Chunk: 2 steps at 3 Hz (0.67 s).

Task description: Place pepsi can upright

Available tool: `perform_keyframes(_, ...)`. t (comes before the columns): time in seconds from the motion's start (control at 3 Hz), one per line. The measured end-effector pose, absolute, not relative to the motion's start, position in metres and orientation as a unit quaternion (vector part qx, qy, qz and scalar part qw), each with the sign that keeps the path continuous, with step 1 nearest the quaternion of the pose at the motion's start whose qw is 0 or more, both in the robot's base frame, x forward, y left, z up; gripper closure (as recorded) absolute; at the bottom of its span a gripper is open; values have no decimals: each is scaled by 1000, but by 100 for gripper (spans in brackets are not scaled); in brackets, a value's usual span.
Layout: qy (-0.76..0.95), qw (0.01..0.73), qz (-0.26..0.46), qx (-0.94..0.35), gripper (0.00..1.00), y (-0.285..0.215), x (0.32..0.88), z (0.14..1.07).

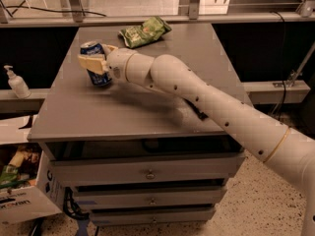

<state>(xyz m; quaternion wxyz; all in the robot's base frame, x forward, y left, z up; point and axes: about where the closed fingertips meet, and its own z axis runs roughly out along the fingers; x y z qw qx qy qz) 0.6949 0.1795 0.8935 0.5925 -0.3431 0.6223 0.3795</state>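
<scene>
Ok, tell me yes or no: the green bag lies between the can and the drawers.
No, the green bag lies beyond the can, near the far edge of the table; the gripper grips the can at left.

The claw [99, 58] clasps the pepsi can [101, 77] at the table's [147, 107] left side, snack bag [144, 32] behind.
</scene>
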Motion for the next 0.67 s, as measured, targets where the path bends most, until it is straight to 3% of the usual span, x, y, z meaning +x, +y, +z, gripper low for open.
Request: perform_keyframes(0.67, 622, 592, 379, -343, 36, 179, 695, 897)
